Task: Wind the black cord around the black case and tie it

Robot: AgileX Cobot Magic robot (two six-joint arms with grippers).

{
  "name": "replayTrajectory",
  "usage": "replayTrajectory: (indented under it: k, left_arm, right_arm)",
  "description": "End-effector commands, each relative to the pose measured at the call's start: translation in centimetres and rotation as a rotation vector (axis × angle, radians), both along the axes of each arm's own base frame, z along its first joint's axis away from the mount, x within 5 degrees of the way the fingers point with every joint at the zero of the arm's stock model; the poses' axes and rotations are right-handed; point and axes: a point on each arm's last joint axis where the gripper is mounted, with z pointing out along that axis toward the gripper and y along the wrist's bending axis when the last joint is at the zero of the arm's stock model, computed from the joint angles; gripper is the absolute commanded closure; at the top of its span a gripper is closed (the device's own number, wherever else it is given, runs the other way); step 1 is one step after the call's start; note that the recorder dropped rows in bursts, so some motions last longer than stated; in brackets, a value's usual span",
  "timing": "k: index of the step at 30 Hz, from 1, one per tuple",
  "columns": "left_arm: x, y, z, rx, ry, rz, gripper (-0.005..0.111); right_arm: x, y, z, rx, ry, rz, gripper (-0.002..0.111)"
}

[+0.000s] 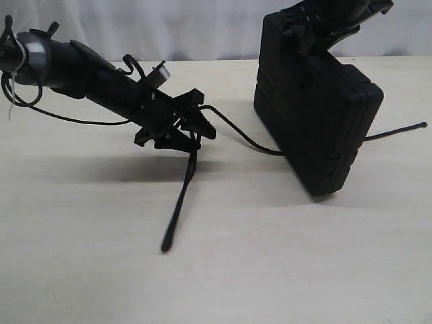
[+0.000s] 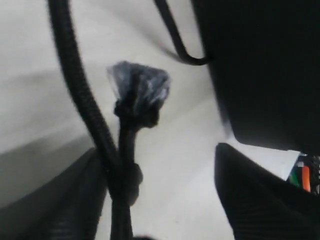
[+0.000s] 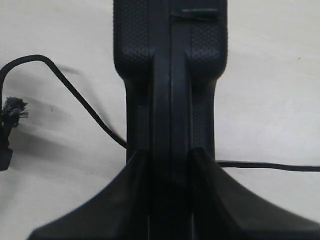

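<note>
So in the exterior view, the black case (image 1: pixel 317 118) is stood up on one edge on the table (image 1: pixel 270 256), on the right side and tipped a bit. The right gripper (image 1: pixel 317 30) is clamped on its top end. The black cord (image 1: pixel 236 131) comes out from the foot of the case on the left and arcs up to the left gripper (image 1: pixel 177 128), which hangs above the table. From there one length drops down so its tip touches the tabletop. Another bit of cord pokes out past the right side of the case and lies flat on the table.

Left wrist view: the jaws are spread wide, not pinching anything. The cord (image 2: pixel 80 100) runs along just beside one finger (image 2: pixel 50 200), and its knot with the frayed tuft (image 2: pixel 140 90) sits in the gap between the fingers. The case (image 2: pixel 260 65) is close by.

Right wrist view: both fingers (image 3: pixel 132 195) are pressed on either side of the case's (image 3: pixel 170 60) narrow edge, a firm grip. The cord (image 3: pixel 75 95) snakes across the table to the case, and a straight stretch comes out on the other side. The tuft (image 3: pixel 12 112) is at the far edge.
</note>
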Motion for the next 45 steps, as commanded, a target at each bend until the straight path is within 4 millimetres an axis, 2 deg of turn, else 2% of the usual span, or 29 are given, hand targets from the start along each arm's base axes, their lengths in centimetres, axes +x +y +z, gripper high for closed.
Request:
replayTrajectory:
  k: [1, 4, 6, 11, 14, 17, 20, 22, 24, 28, 35, 40, 45]
  left_arm:
    - [0.0, -0.5, 1.5, -0.104, -0.1, -0.127, 0.042]
    - [0.8, 0.2, 3.5, -0.139, -0.278, -0.318, 0.042]
    - [1.0, 1.1, 3.7, -0.035, -0.364, -0.474, 0.042]
    - [0.2, 3.9, 1.5, 0.395, -0.341, -0.834, 0.042]
    - [-0.1, 4.3, 1.2, 0.487, -0.34, -0.947, 0.042]
    - [-0.4, 3.7, 1.2, 0.442, -0.429, -1.072, 0.042]
    - [-1.0, 1.7, 1.1, 0.413, -0.666, -1.426, 0.042]
    - [-0.8, 0.7, 0.8, 0.508, -0.785, -1.604, 0.042]
    - [-0.4, -0.3, 0.7, 0.648, -0.868, -1.703, 0.042]
    - [-0.5, -2.5, 0.8, 0.696, -0.988, -1.721, 0.042]
    - [-1.8, -4.8, 0.8, 0.609, -1.06, -1.784, 0.042]
    - [-1.1, -4.7, 0.9, 0.681, -1.117, -1.804, 0.042]
    - [-1.3, -4.2, 0.1, 0.681, -1.052, -1.877, 0.042]
  right_arm:
    - [0.4, 0.0, -0.9, -0.012, 0.013, 0.015, 0.104]
    - [0.4, 0.0, -0.9, -0.012, 0.013, 0.015, 0.104]
    - [0.4, 0.0, -0.9, -0.012, 0.013, 0.015, 0.104]
    - [0.4, 0.0, -0.9, -0.012, 0.013, 0.015, 0.104]
    - [0.4, 0.0, -0.9, -0.012, 0.013, 0.015, 0.104]
    - [0.4, 0.0, -0.9, -0.012, 0.013, 0.015, 0.104]
    - [0.4, 0.0, -0.9, -0.016, 0.013, 0.015, 0.104]
    - [0.4, 0.0, -0.9, -0.016, 0.013, 0.015, 0.104]
    - [0.4, 0.0, -0.9, -0.016, 0.013, 0.015, 0.104]
    - [0.4, 0.0, -0.9, -0.016, 0.013, 0.015, 0.104]
    - [0.4, 0.0, -0.9, -0.017, 0.012, 0.017, 0.104]
    - [0.4, 0.0, -0.9, -0.017, 0.012, 0.017, 0.104]
    - [0.4, 0.0, -0.9, -0.017, 0.012, 0.017, 0.104]
